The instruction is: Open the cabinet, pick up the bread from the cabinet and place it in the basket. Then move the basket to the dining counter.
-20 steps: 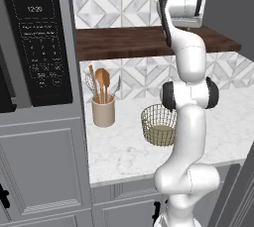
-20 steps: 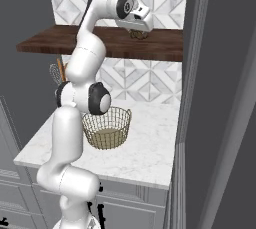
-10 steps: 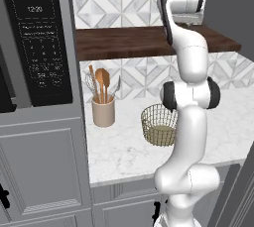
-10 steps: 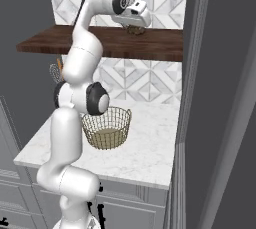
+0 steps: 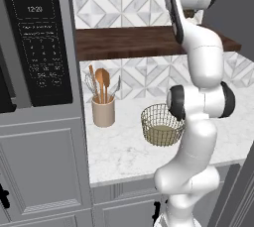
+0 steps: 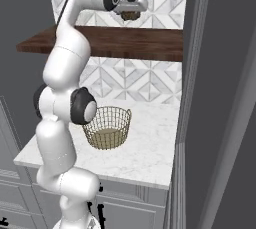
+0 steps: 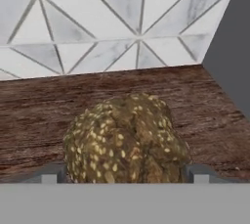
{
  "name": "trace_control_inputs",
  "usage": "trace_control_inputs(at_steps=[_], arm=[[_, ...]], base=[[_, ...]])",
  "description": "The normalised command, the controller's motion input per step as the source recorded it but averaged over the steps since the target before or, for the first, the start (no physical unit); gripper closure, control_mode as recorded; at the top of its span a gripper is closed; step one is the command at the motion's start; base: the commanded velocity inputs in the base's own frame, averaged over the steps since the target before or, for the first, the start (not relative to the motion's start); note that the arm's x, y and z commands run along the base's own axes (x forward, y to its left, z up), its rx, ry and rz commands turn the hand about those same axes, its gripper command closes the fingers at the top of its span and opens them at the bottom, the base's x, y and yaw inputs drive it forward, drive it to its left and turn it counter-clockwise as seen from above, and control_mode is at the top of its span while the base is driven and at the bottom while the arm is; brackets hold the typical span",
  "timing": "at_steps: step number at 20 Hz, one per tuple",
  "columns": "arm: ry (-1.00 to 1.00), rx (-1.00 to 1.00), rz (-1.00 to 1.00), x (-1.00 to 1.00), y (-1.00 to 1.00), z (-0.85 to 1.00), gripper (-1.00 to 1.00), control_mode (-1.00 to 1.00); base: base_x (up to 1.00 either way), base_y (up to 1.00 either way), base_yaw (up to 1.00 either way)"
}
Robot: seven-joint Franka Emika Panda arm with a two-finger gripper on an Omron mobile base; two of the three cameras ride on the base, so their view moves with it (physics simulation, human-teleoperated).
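Bread (image 7: 128, 140) sits between the two finger tips in the hand view, seeded brown lump, a tip pressed to each side: claw closed on it and carrying it. Right base view: gripper (image 6: 129, 15) is up high, above the dark wood shelf (image 6: 115, 43), bread (image 6: 130, 16) showing as a small brown blob under the white hand, clear of the shelf top. Hand view has the wood grain of the shelf (image 7: 39, 115) below and behind the bread, geometric tile backsplash (image 7: 122, 17) beyond that, a grey cabinet side (image 7: 232, 56) at right.

Left base view: hand is at the top edge, mostly hidden behind the arm's upper links.

Basket (image 6: 107, 126) stands upright on the marble worktop (image 6: 145, 148), well below the gripper and nearer the base, partly behind the arm's elbow joint. Pale disc base visible through the wire. Same basket (image 5: 161, 125) in the left base view, right side covered by the arm.

Beige utensil crock (image 5: 103, 111) with wooden spoons and a whisk stands to the left of the basket, apart from it, against the tiles. Black microwave (image 5: 37, 42) with a keypad is set in the grey cabinetry at left.
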Motion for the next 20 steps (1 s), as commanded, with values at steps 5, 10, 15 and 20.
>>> trace_control_inputs(at_steps=[5, 10, 15, 20], arm=[[-0.11, -0.06, 0.04, -0.28, 0.31, 0.00, 1.00, -1.00], [-0.02, 0.00, 0.00, -1.00, 0.19, 0.00, 1.00, -1.00], [-0.04, 0.07, 0.00, -1.00, 0.44, 0.00, 1.00, -1.00], [0.00, 0.16, 0.00, -1.00, 0.25, 0.00, 1.00, -1.00]], base=[[0.00, 0.00, 0.00], [0.00, 0.00, 0.00], [0.00, 0.00, 0.00], [0.00, 0.00, 0.00]])
